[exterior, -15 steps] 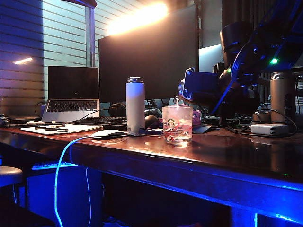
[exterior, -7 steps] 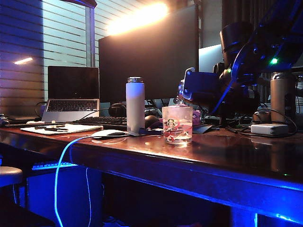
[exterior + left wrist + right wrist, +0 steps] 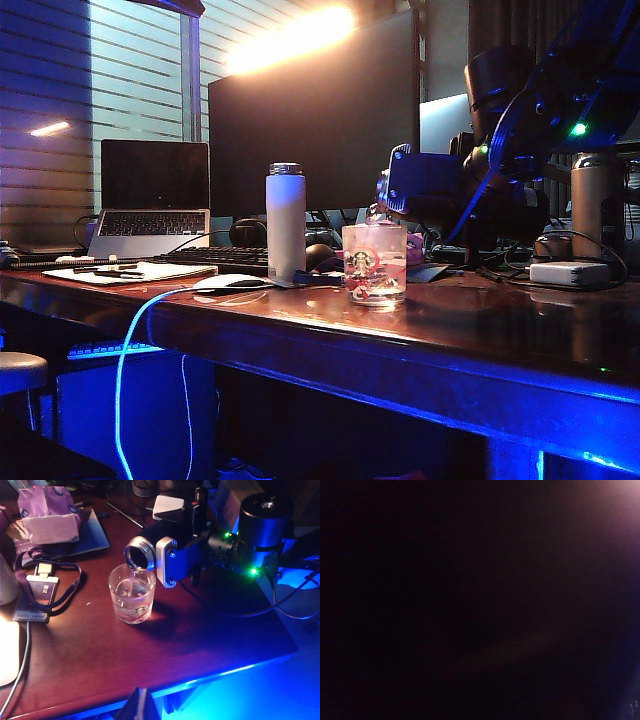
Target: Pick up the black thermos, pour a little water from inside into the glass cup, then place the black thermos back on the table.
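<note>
The black thermos (image 3: pixel 150 534) is tipped nearly level above the glass cup (image 3: pixel 132 595), silver mouth (image 3: pixel 139 554) down toward it. My right gripper (image 3: pixel 162 545) is shut on its body. A thin stream of water (image 3: pixel 131 577) falls into the cup, which holds some water. In the exterior view the glass cup (image 3: pixel 374 262) stands mid-table, and the right gripper (image 3: pixel 418 182) holds the thermos mouth (image 3: pixel 382 190) just above its rim. The right wrist view is all dark. My left gripper (image 3: pixel 140 703) hovers off the table (image 3: pixel 100 655) edge, fingers together, holding nothing.
A white bottle (image 3: pixel 285 222) stands left of the cup, with a mouse (image 3: pixel 232 283) by it. A bronze flask (image 3: pixel 597 205) and a white adapter (image 3: pixel 568 273) sit at the right. A monitor (image 3: pixel 315 110) and laptop (image 3: pixel 153 195) stand behind. A tissue pack (image 3: pixel 47 512) and lanyard badge (image 3: pixel 32 592) lie near the cup.
</note>
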`<action>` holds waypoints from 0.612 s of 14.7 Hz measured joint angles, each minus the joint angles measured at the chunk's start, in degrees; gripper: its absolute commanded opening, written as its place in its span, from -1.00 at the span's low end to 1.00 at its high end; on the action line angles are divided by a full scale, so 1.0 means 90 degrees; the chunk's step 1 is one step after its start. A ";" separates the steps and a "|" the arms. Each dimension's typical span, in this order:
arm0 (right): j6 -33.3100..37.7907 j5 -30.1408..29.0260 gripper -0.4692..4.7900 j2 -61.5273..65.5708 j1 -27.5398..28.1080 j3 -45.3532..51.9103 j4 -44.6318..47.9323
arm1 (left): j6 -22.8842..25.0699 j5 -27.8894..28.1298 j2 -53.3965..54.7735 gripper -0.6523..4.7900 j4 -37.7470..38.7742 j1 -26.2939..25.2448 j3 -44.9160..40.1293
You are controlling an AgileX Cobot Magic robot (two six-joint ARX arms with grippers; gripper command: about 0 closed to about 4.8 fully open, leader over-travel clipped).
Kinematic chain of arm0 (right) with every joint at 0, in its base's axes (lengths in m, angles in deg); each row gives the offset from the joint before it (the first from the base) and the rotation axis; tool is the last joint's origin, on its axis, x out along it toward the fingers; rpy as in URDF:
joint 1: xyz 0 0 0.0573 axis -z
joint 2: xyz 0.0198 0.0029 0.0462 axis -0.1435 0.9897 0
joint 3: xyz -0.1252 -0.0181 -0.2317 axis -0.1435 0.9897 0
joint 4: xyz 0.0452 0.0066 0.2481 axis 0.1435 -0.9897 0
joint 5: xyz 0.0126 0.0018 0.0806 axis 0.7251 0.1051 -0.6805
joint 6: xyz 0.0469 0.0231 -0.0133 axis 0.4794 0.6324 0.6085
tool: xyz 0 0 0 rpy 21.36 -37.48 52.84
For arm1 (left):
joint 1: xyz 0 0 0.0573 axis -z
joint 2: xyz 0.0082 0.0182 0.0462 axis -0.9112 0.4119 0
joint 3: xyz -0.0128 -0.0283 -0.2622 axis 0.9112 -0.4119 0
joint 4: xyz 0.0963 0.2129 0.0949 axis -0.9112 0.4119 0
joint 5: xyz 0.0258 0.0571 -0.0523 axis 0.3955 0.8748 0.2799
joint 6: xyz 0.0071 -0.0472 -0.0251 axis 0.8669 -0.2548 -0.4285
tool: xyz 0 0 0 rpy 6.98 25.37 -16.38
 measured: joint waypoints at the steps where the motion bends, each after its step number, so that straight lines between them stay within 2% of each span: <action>1: 0.0000 0.0000 -0.61 0.0000 0.0000 0.0000 0.0000 | 0.0000 0.0000 0.0000 -0.77 0.0000 0.0000 0.0000; 4: 0.0015 -0.0002 -0.62 0.0000 0.0000 0.0000 0.0000 | 0.0000 0.0000 0.0000 -0.77 0.0000 0.0000 0.0000; 9: 0.1069 -0.0279 -0.62 0.0000 -0.0002 0.0000 -0.0002 | 0.0000 0.0000 0.0000 -0.77 0.0000 0.0000 0.0000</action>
